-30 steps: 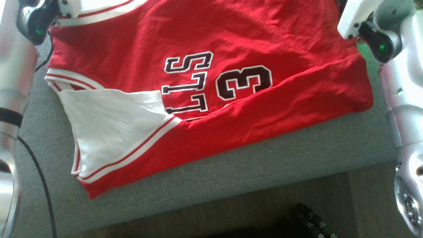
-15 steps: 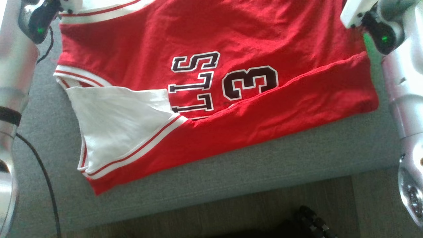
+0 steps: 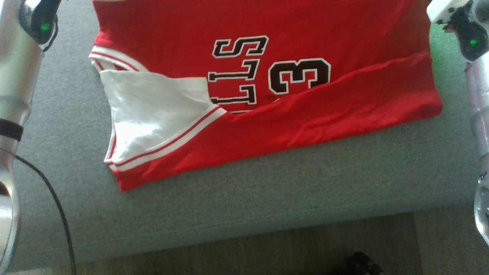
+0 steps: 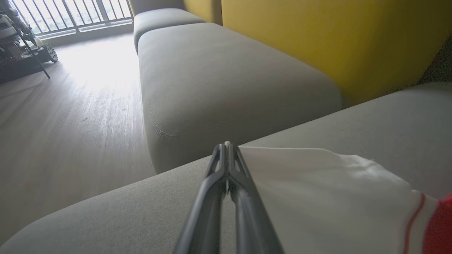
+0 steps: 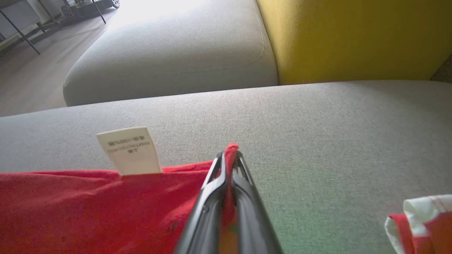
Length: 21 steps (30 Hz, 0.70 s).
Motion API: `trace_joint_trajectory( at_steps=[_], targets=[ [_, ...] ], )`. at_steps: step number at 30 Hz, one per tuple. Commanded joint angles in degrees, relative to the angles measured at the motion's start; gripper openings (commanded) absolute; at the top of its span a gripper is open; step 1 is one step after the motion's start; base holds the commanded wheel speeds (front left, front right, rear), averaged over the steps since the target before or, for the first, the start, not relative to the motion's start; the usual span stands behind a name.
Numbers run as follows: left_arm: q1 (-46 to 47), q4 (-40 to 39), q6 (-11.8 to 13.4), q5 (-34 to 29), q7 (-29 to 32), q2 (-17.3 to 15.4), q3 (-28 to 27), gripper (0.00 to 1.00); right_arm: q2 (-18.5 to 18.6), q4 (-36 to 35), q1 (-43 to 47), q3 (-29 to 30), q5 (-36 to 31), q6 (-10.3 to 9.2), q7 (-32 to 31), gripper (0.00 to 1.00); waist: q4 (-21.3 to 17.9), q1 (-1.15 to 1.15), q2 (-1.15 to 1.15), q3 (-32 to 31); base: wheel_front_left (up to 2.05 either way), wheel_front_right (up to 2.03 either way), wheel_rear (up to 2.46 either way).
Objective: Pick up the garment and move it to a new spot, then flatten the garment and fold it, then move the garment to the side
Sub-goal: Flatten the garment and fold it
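Head view: red garment [image 3: 324, 110], near edge folded over.

1 garment [image 3: 305, 114], 2 tools (L tool [image 4: 227, 144], R tool [image 5: 229, 153]), 1 tag [image 5: 129, 150], 1 cable [image 3: 57, 206].

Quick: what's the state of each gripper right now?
Left gripper: shut on the white edge of the red-and-white fabric jersey.
Right gripper: shut on the jersey's red edge.
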<state>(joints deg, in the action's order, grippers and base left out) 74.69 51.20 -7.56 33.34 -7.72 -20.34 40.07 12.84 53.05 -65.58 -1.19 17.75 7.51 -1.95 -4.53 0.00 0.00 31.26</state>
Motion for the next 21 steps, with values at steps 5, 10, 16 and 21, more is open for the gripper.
trace_joint_trajectory(
  at_steps=[5,10,16,21],
  targets=[
    [0.99,-4.89,0.08,3.6,-2.51,-3.0,-1.14,0.0,1.13,-2.61,-0.18,-1.15,2.43,-0.02,0.47,0.0,1.04,0.0,0.0,-1.69,0.0,0.0,0.0],
    [-4.44,-11.63,0.08,7.39,-4.15,-5.7,-2.25,0.0,3.0,-5.95,3.74,-2.76,5.97,-0.02,-1.33,0.0,1.67,0.0,0.0,-2.87,0.0,0.0,0.0],
    [-14.23,-22.54,2.49,9.42,-4.82,-8.87,-3.05,0.0,5.88,-9.92,9.72,-3.63,8.49,-0.02,-3.17,0.0,2.83,0.0,0.0,-4.42,0.0,0.0,0.0],
    [-23.19,-33.72,6.29,11.48,-5.05,-11.69,-4.33,0.0,7.42,-13.79,14.79,-3.65,10.04,-0.02,-4.65,0.0,3.77,0.0,0.0,-5.78,0.0,0.0,0.0]
  ],
)
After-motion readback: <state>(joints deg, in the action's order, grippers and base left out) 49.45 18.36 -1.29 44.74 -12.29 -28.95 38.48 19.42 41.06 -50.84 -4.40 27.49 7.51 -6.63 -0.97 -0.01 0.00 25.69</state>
